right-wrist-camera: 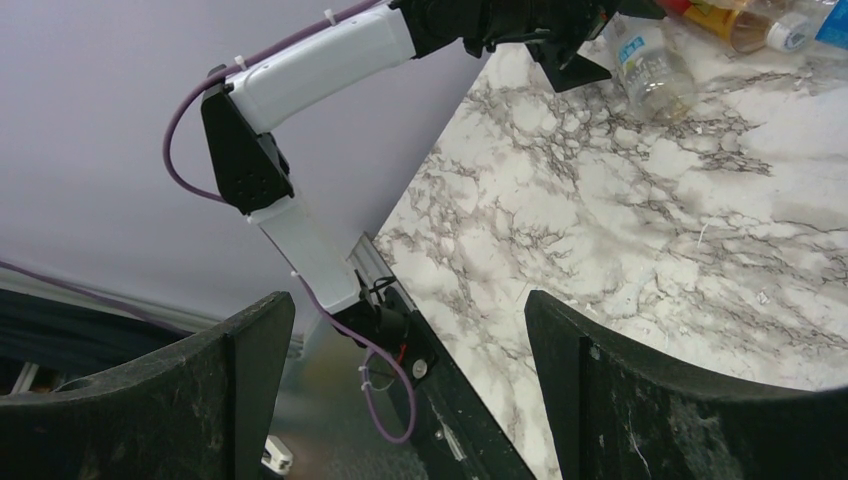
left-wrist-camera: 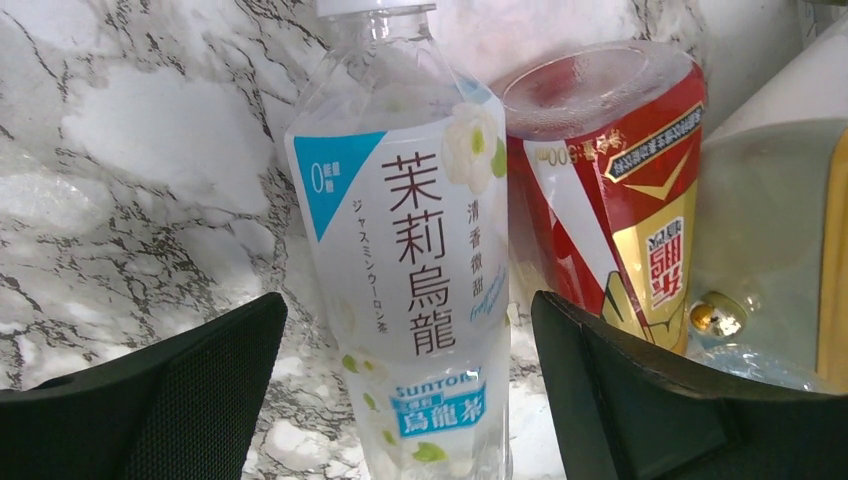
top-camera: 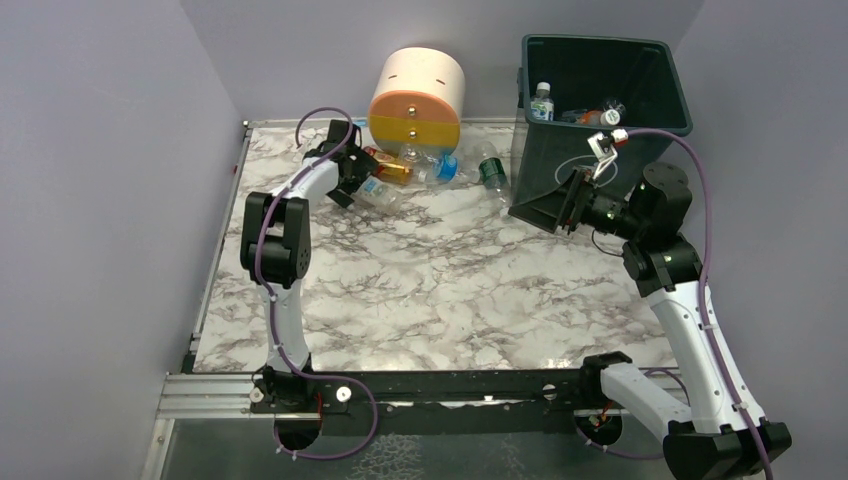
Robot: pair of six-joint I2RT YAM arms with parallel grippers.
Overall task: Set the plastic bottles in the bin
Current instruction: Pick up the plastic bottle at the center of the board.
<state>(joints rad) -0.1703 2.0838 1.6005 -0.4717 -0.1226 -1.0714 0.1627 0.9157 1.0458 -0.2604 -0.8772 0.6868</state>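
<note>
At the far edge of the marble table [top-camera: 450, 290], against the foot of the round drawer unit [top-camera: 417, 95], plastic bottles [top-camera: 440, 168] lie in a loose heap. Nearest the left arm is a clear Suntory tea bottle [left-wrist-camera: 410, 230] with a white-and-blue label, just beside a red-and-gold labelled bottle [left-wrist-camera: 620, 190]. The left gripper [left-wrist-camera: 408, 305] hangs over the tea bottle, its fingers spread wide on either side and not clamped on it. The dark green bin [top-camera: 545, 175] stands at the far right corner with a few bottles [top-camera: 542, 103] inside. The right gripper [top-camera: 552, 212], released and empty, hovers beside the bin's front wall.
</note>
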